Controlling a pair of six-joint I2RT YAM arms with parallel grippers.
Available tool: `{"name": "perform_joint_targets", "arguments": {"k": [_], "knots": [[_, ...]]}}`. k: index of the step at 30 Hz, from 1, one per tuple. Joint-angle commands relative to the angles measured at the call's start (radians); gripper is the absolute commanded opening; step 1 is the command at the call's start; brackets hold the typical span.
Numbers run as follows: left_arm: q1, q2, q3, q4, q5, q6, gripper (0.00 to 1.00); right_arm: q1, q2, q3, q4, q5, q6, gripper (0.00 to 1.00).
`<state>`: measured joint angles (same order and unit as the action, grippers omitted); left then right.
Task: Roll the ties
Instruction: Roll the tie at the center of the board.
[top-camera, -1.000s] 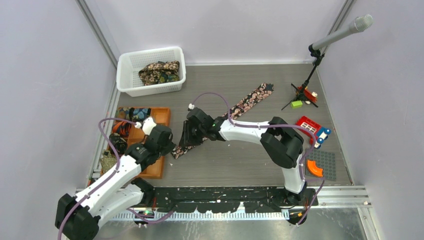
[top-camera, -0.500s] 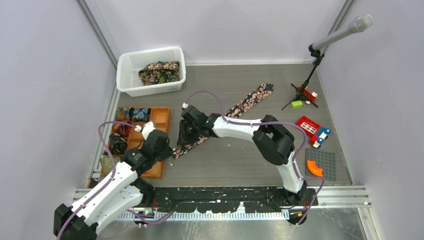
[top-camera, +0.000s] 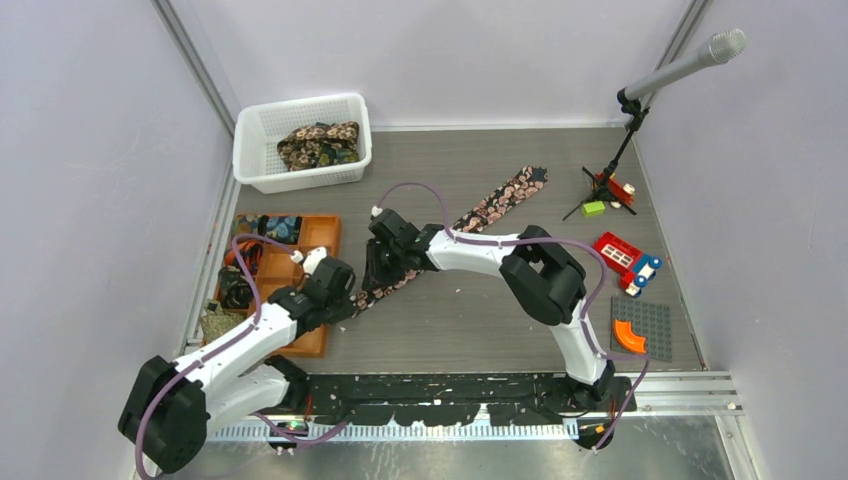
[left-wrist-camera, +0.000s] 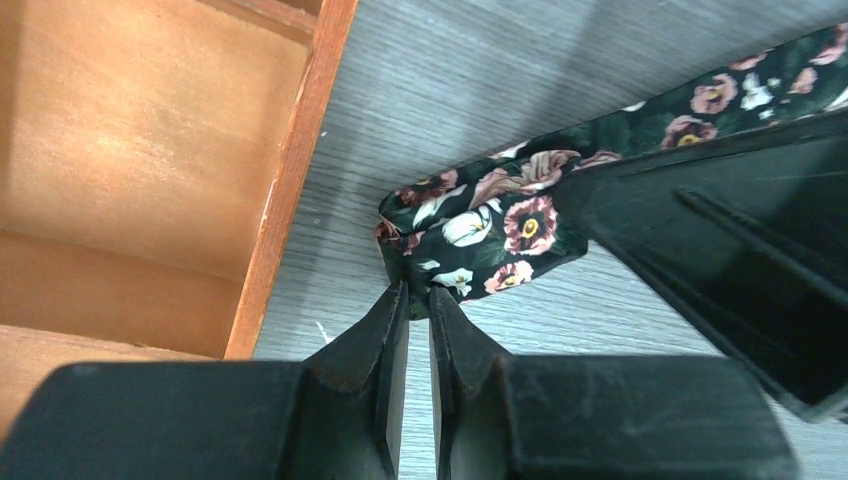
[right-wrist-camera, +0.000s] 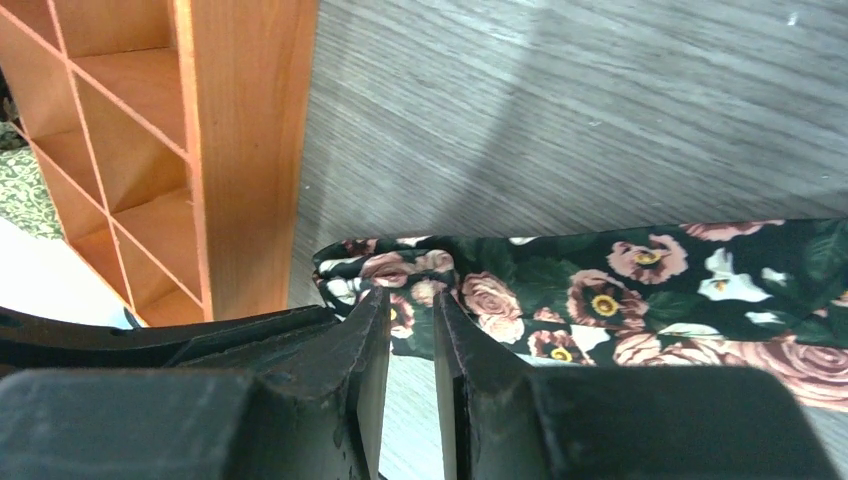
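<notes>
Tie (left-wrist-camera: 480, 225) end sits at tips of left pincer (left-wrist-camera: 417, 296) and right pincer (right-wrist-camera: 410, 300); clamped or not, unclear.

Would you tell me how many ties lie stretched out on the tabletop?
1: the floral tie runs diagonally across the middle of the table; more sit bunched in the basket and the tray.

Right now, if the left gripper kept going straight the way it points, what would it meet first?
The folded end of the floral tie, which lies right at the nearly closed tips of the left gripper. They may be touching it now; depth is unclear.
</notes>
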<state>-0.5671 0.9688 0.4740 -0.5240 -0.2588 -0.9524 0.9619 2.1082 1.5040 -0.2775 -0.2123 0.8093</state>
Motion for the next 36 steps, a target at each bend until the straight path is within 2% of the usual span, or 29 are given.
{"name": "perform_joint_targets", "arguments": {"k": [1,7,15,22,30,34,36], "knots": [[0.004,0.031,-0.024,0.068,-0.006,0.016,0.15,-0.006,0.015,-0.021,0.034,-0.02,-0.013,0.28],[0.004,0.046,-0.028,0.065,-0.017,0.015,0.15,-0.006,0.029,-0.038,0.054,-0.023,-0.011,0.27],[0.005,-0.022,0.048,-0.034,-0.022,0.027,0.16,-0.008,0.014,-0.031,0.047,-0.01,-0.023,0.27],[0.004,-0.03,0.148,-0.127,-0.058,0.082,0.29,-0.008,-0.044,-0.001,-0.005,0.003,-0.057,0.36],[0.044,0.141,0.275,-0.169,-0.064,0.186,0.28,0.004,-0.166,-0.097,-0.006,0.054,-0.033,0.48],[0.076,0.249,0.33,-0.171,-0.039,0.233,0.26,0.037,-0.23,-0.171,0.004,0.103,-0.005,0.49],[0.099,0.303,0.357,-0.175,-0.021,0.257,0.23,0.065,-0.246,-0.202,0.005,0.135,0.013,0.44]]}}
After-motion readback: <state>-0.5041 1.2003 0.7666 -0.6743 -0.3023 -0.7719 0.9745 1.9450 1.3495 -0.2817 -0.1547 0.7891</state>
